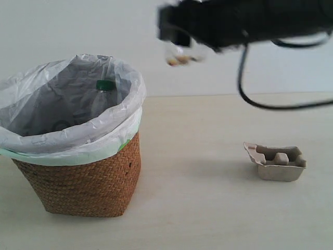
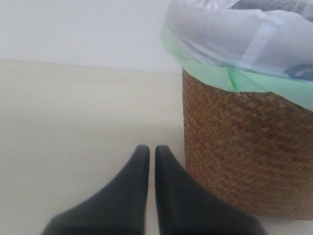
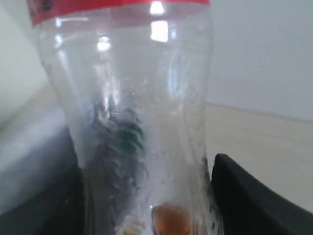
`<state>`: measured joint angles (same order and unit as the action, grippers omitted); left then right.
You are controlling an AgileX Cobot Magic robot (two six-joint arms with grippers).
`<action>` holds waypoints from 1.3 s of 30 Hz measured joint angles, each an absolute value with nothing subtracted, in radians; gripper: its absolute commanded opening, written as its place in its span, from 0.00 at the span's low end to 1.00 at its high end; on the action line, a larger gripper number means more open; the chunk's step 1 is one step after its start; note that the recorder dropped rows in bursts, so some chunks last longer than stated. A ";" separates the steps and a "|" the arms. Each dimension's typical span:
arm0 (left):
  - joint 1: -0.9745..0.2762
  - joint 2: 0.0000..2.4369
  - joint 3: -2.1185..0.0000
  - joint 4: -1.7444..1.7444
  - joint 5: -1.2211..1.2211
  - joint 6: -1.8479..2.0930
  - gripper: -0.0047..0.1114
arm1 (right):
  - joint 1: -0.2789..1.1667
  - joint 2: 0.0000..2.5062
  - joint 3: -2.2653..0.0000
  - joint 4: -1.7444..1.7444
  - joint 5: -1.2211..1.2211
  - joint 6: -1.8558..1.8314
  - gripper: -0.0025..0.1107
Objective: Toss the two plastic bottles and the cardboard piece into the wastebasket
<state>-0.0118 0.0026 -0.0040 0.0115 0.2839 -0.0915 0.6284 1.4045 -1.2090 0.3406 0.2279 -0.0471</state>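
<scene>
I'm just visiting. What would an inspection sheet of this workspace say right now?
Surface: pale table, no spills seen.
Job's things: green-capped bottle inside the wastebasket; red-labelled bottle held aloft; cardboard piece on the table.
Clutter: nothing seen.
Tools: left tool shut, empty, low beside the wastebasket; right tool shut on the red-labelled bottle.
Cables: black cable hanging from the right arm.
Surroundings: plain white wall.

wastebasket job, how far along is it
Done: the green-capped bottle sits inside the wastebasket. In hand: the right gripper holds the red-label bottle raised in the air. Left: that drop, then the cardboard tray, untouched on the table.
</scene>
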 measured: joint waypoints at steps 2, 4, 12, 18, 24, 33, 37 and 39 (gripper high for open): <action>-0.012 0.003 -0.004 0.012 0.284 -0.091 0.07 | 0.729 1.463 -1.451 0.395 0.350 -0.050 0.76; -0.012 0.003 -0.004 0.012 0.284 -0.091 0.07 | 0.750 1.504 -1.583 0.409 0.428 -0.026 0.80; -0.012 0.003 -0.004 0.012 0.284 -0.091 0.07 | 0.713 1.607 -1.686 0.053 0.670 0.226 0.57; -0.012 0.003 -0.004 0.012 0.284 -0.091 0.07 | 0.608 1.589 -1.686 -0.133 0.807 0.278 0.57; -0.012 0.003 -0.004 0.012 0.284 -0.091 0.07 | 0.473 1.583 -1.686 -0.258 1.022 0.274 0.57; -0.012 0.003 -0.004 0.012 0.284 -0.091 0.07 | 0.359 1.590 -1.677 -0.278 1.209 0.243 0.57; -0.012 0.003 -0.004 0.012 0.284 -0.091 0.07 | 0.358 1.630 -1.560 -0.269 1.214 0.126 0.57; -0.012 0.003 -0.004 0.012 0.284 -0.091 0.07 | 0.358 1.682 -1.500 -0.267 1.221 0.012 0.57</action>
